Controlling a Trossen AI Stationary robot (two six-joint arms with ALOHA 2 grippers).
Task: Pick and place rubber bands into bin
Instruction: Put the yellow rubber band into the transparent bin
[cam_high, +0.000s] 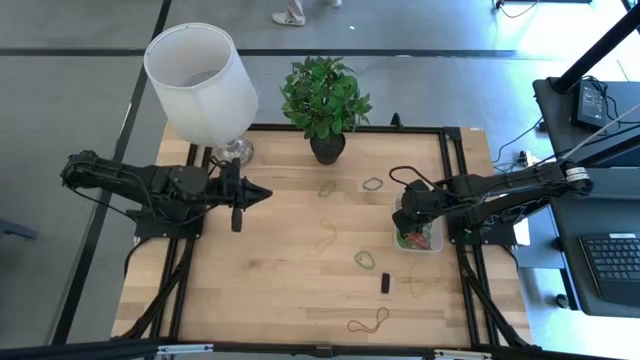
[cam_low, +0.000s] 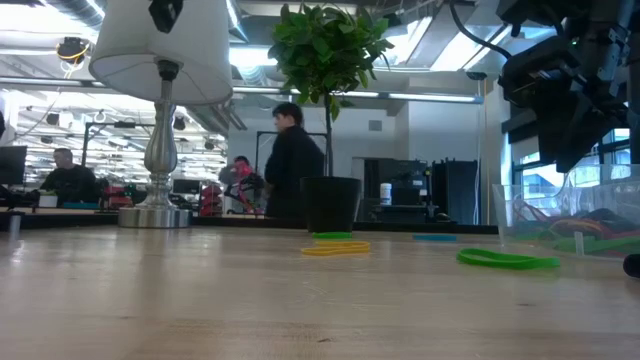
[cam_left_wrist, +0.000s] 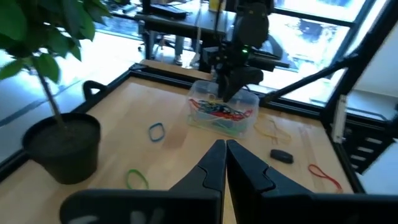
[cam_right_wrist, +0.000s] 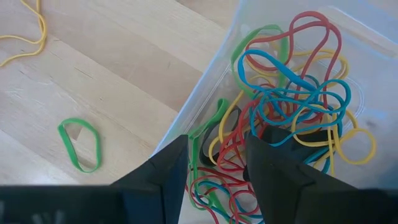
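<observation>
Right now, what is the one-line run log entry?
right gripper: open over bin | left gripper: shut, waiting near lamp | rubber bands remain on table

Bright daylight, window glare in the low view, soft blur

Clear plastic bin (cam_right_wrist: 348, 37) holds tangled red, blue, green and yellow rubber bands (cam_right_wrist: 292, 106) (one loose green rubber loop (cam_right_wrist: 79, 144) lies left on the pale wooden table (cam_right_wrist: 112, 74)).
</observation>
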